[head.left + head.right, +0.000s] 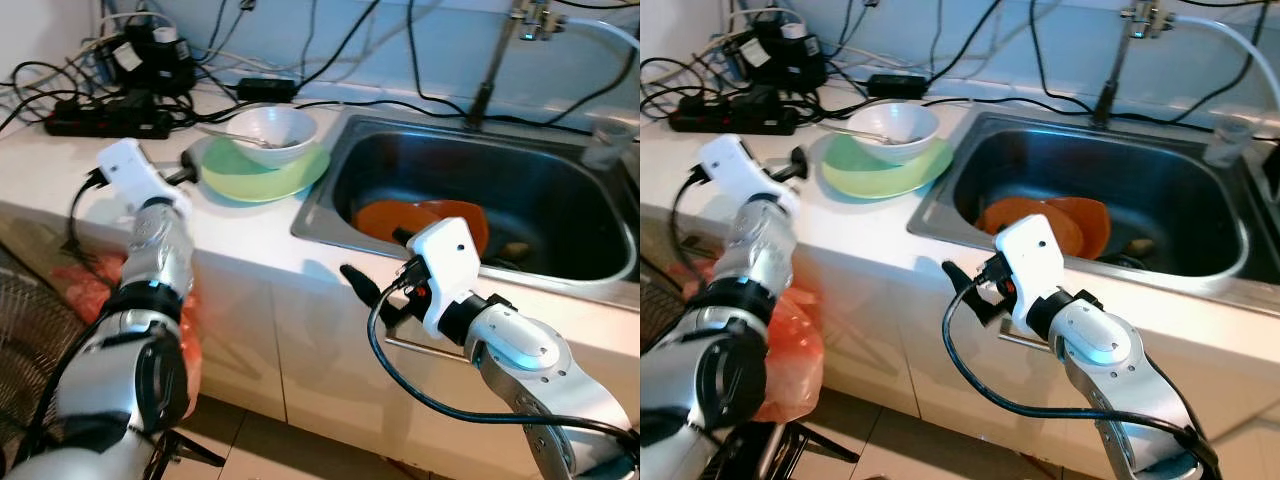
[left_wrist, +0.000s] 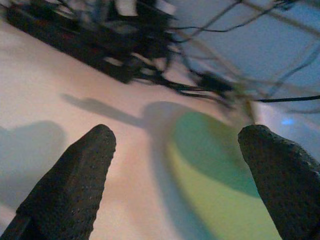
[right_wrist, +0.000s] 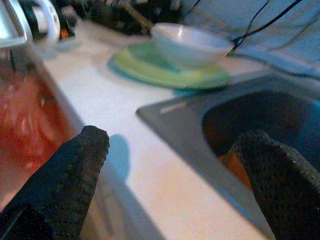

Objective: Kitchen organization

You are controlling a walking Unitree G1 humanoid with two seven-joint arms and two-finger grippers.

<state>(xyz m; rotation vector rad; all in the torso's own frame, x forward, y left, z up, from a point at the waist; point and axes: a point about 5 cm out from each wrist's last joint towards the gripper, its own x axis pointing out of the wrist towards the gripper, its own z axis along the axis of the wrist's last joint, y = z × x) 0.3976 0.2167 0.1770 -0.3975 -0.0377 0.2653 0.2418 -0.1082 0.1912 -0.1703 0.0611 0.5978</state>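
A green plate lies on the white counter (image 1: 240,235), just left of the metal sink (image 1: 480,190). A white bowl (image 1: 272,132) sits on top of it, and a spoon (image 1: 232,135) rests in the bowl with its handle sticking out to the left.

The left gripper (image 2: 177,165) hovers over the counter at the left rim of the plate — its two black fingers (image 2: 75,180) are spread wide apart and hold nothing. From its wrist view the green plate lies between the fingers, a bit farther on.

The right gripper (image 3: 172,175) is near the front edge of the counter, close to the sink's near left corner. Its fingers (image 3: 65,185) are also wide apart, with nothing between them.

Down in the sink lie orange plates (image 1: 425,222), leaning one on the other.

At the far left of the counter there is a black power strip (image 1: 105,118) with a tangle of black cables (image 1: 330,60). The tap (image 1: 505,50) stands behind the sink. A clear cup (image 1: 608,140) sits at the sink's far right corner. An orange bag (image 1: 785,335) hangs below the counter on the left.
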